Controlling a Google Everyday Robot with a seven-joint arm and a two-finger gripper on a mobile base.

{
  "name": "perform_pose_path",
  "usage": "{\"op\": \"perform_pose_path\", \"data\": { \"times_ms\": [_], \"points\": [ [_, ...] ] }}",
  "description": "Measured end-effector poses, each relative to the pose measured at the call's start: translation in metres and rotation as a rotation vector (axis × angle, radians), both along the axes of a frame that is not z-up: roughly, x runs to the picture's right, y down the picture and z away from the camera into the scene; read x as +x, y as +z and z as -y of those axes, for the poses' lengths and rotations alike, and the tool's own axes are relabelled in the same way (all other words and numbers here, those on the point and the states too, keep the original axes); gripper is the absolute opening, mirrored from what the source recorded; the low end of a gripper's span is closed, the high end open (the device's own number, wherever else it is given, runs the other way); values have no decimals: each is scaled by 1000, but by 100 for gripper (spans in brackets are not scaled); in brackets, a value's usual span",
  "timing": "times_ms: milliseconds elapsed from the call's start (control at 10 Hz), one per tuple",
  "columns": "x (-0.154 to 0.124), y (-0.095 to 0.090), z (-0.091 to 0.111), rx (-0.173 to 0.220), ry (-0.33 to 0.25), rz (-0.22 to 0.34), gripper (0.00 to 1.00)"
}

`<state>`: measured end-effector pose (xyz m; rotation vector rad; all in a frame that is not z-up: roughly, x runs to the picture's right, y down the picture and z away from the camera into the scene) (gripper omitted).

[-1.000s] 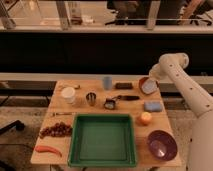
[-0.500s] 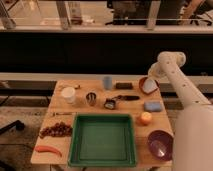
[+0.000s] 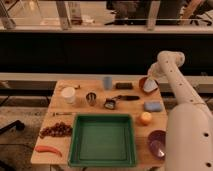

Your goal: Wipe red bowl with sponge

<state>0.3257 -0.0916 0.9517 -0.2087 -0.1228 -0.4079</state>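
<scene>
Hand [image 3: 149, 83] at the table's [image 3: 80, 145] far right corner, pressed over the tilted red bowl [image 3: 143, 83] with the pale sponge [image 3: 149, 88] inside; grip impossible to tell. Risk of tipping or shoving the bowl off the near edge. Fingertips hidden, purple bowl [image 3: 157, 143] partly behind the arm.

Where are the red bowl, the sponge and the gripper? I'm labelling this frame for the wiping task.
red bowl [image 3: 142, 83], camera view, on its left rim.
sponge [image 3: 149, 87], camera view, on its pale face inside the bowl.
gripper [image 3: 151, 79], camera view, at the arm's tip over the bowl.
</scene>
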Motion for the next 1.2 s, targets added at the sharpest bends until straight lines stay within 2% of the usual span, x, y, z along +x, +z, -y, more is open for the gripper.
{"op": "perform_pose_path", "data": {
  "times_ms": [100,200,400,600,700,1000,1100,1200],
  "points": [
    [-2,3,1,-7,-4,4,22],
    [-9,5,3,-4,3,17,36],
    [-8,7,2,3,13,14,52],
    [-19,10,3,13,15,30,74],
    [-24,10,2,19,15,40,79],
    [-48,6,-6,40,24,78,80],
    [-60,5,-6,44,21,92,80],
    [-83,3,-6,52,17,119,80]
  ]
}}
